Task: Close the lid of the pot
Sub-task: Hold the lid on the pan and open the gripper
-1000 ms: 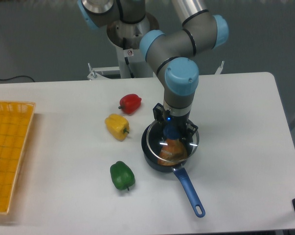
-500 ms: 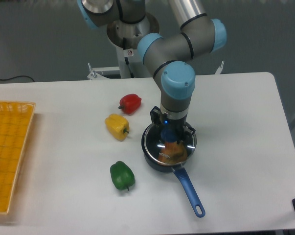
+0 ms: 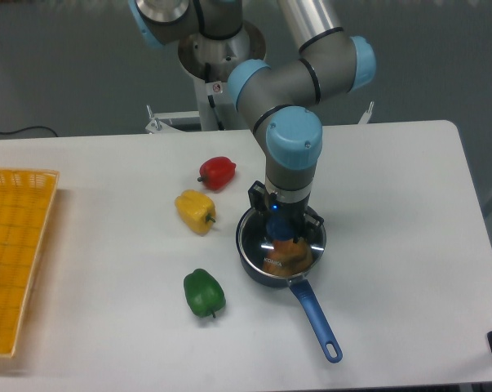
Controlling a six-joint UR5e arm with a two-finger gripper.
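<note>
The pot (image 3: 258,273) is a small dark saucepan at mid-table, its blue handle (image 3: 317,320) pointing toward the front right. An orange item shows inside it. The lid (image 3: 280,248), clear glass with a thin metal rim, lies over the pot's mouth and almost matches its outline. My gripper (image 3: 282,224) comes straight down onto the lid's centre and is shut on the blue knob, which peeks out between the fingers.
A red pepper (image 3: 218,172), a yellow pepper (image 3: 196,211) and a green pepper (image 3: 203,293) lie left of the pot. A yellow basket (image 3: 13,253) sits at the table's left edge. The robot base stands behind the table.
The gripper and the lid have shifted a little to the left, so the lid now sits more squarely over the pot.
</note>
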